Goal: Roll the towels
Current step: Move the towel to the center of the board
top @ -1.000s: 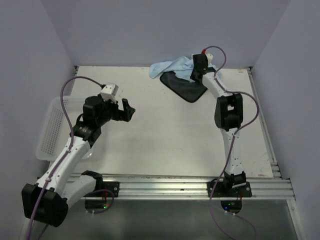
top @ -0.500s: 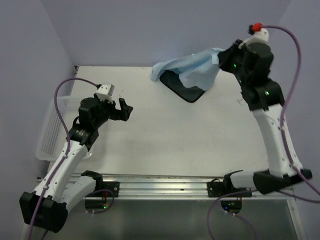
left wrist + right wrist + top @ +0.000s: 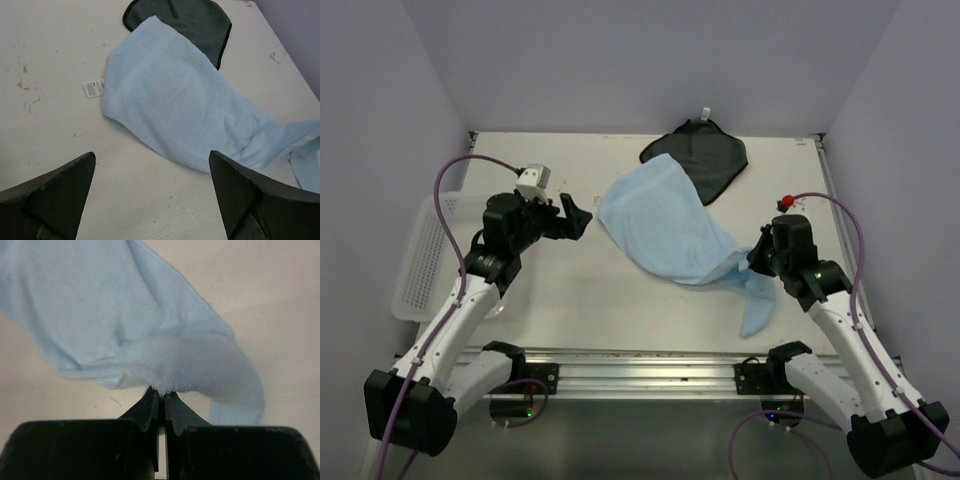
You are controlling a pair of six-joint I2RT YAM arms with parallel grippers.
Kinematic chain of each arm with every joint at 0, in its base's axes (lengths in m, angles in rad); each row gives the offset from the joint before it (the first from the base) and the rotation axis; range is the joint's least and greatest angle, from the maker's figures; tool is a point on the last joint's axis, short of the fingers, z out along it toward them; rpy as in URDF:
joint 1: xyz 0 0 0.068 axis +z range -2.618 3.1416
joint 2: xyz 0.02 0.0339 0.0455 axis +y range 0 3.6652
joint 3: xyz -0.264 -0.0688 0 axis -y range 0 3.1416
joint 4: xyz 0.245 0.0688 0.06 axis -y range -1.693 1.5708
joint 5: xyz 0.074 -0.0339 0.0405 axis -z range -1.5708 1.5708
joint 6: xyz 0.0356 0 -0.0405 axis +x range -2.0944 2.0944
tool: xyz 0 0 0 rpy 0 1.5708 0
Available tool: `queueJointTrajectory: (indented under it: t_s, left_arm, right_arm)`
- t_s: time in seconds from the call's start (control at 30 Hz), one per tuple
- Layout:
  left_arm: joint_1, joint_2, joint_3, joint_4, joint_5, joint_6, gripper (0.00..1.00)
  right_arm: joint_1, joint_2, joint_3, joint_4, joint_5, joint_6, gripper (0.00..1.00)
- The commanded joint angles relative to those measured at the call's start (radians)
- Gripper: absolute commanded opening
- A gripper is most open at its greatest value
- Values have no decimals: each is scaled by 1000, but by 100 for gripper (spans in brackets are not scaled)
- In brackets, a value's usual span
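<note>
Light blue towel (image 3: 665,228): It is spread over the middle of the surface (image 3: 570,290), mostly flat, and narrows into a bunched tail toward the right near corner. Neither towel is rolled yet.
Right tool (image 3: 761,262): It is pressed together on a gathered edge of the light blue towel. The grip is taken at the edge, which is judged to suit dragging and flattening rather than lifting.
Tail beyond the grip: A loose flap hangs past the right tool toward the near edge. It is judged to need straightening before any roll is begun.
Left tool (image 3: 575,215): It is spread wide, holds nothing, and is poised just left of the light blue towel. It is judged to be placed for taking the opposite edge.
Dark towel (image 3: 705,160): It is laid flat at the far edge of the surface. Its small white tag (image 3: 703,112) points away, and its near left border is overlapped slightly by the light blue towel.
Basket (image 3: 420,265): It sits at the left edge and is partly covered by the left arm.
Printed label (image 3: 94,88): It shows at the left border of the light blue towel, and its text is too small to be read.
Hidden: The pinched fold cannot be seen between the right tool's fingers. The purple underside of the dark towel is not shown. Whether the tail touches the surface cannot be told.
</note>
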State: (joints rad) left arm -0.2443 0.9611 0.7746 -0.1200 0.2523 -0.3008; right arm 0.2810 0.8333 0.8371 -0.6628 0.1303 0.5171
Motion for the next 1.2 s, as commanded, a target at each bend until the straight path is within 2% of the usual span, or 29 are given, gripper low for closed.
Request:
queueJointTrajectory:
  t_s: [0.0, 0.1, 0.23, 0.27, 0.4, 0.43, 0.53, 0.73, 0.97, 1.17]
  left_arm:
    - [-1, 39, -47, 85, 57, -105, 100]
    - [-16, 80, -112, 152, 64, -159, 99]
    - [-43, 154, -144, 197, 1, -184, 99]
    - [-47, 169, -140, 215, -10, -188, 99]
    - [-64, 275, -98, 252, -114, -210, 98]
    - [-69, 333, -63, 249, -166, -213, 98]
    - [-75, 442, -3, 247, -203, -219, 96]
    - [-87, 626, 83, 321, -222, -251, 95]
    - [-101, 787, 170, 419, -212, -299, 93]
    - [-115, 910, 253, 437, -216, -307, 83]
  right_arm:
    - [-3, -5, -27, -1, 119, 8, 0]
    - [-3, 36, -30, -4, 245, -6, 0]
    - [-3, 75, -29, -9, 420, -15, 0]
    - [-3, 87, -30, -15, 489, -3, 0]
    - [-6, 112, -58, -3, 609, 49, 0]
    - [-5, 118, -76, 14, 636, 64, 0]
    - [-20, 158, -98, 26, 726, 109, 0]
    - [-167, 230, -134, 103, 617, 133, 0]
    - [-183, 276, -164, 178, 543, 126, 0]
    - [-184, 303, -170, 207, 519, 130, 0]
